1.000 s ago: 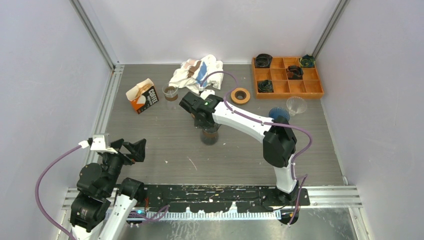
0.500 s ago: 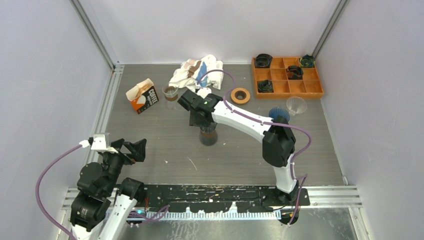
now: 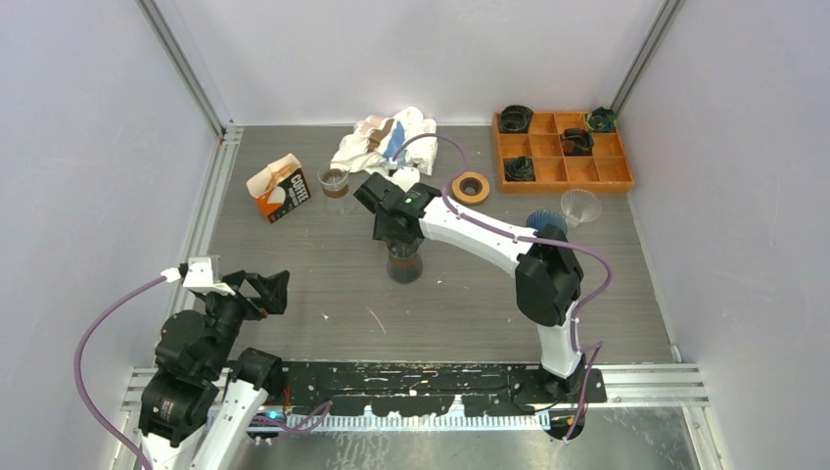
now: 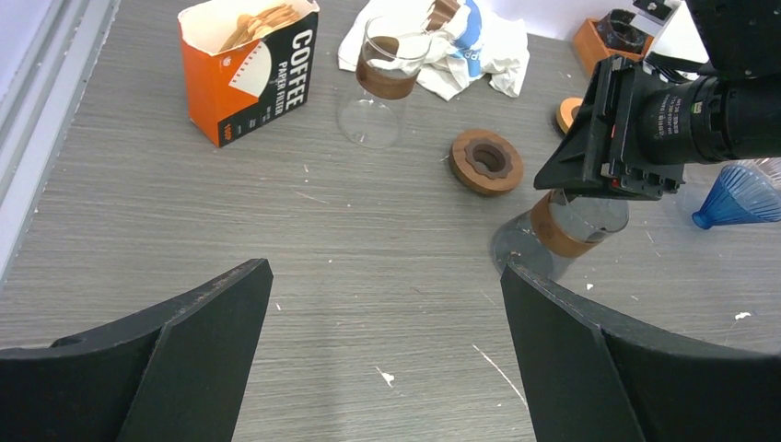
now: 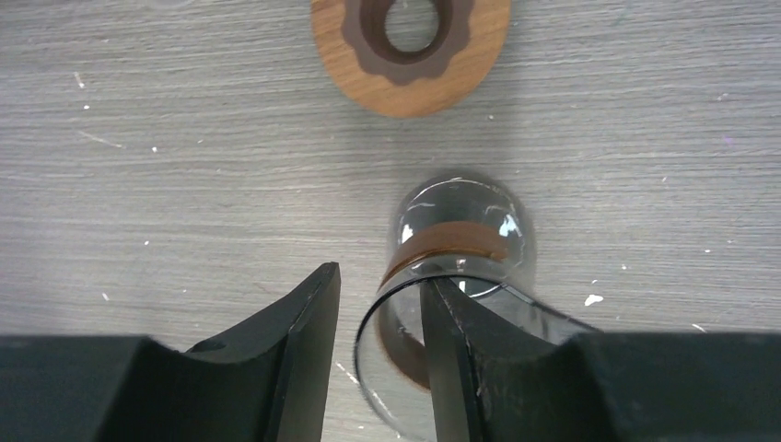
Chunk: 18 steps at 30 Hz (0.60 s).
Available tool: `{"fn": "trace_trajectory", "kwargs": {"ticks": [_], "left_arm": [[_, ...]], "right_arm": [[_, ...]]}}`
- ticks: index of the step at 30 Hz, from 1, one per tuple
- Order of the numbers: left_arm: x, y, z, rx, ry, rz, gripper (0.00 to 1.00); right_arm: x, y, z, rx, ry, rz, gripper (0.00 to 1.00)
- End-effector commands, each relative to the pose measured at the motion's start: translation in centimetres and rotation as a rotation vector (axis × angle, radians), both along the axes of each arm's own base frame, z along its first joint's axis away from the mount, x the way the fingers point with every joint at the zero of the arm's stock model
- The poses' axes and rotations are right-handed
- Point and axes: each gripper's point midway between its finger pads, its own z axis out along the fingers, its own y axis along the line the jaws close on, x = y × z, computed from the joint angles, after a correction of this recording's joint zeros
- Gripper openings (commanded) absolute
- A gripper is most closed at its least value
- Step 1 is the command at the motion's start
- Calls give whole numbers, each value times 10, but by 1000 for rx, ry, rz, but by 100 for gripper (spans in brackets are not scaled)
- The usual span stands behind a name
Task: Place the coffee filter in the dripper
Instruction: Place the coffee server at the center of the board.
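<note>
Box [image 4: 249,69] reads "COFFEE PAPER FILTER". Two glasses: far glass [image 4: 382,87] alone; right gripper [image 5: 379,313], narrowly parted, straddles near glass [image 5: 460,239] rim; left gripper [image 4: 385,276] gapes empty.

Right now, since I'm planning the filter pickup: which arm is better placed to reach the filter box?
Left. The left pincer, open and free, faces the filter box; the right pincer straddles the rim of the near glass.
</note>
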Motion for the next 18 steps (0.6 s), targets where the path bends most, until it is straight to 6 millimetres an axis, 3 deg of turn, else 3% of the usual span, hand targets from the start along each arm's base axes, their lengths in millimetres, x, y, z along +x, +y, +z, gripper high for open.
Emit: {"fn": "trace_trajectory", "kwargs": {"ticks": [1, 12, 18], "left_arm": [[4, -4, 7, 7, -7, -19, 99], [8, -5, 2, 10, 35, -14, 99], [11, -6, 1, 5, 59, -6, 99]], "right_arm": [[17, -5, 47, 109, -120, -22, 45], [10, -12, 99, 233, -170, 196, 57], [23, -49, 117, 273, -260, 237, 74]]}}
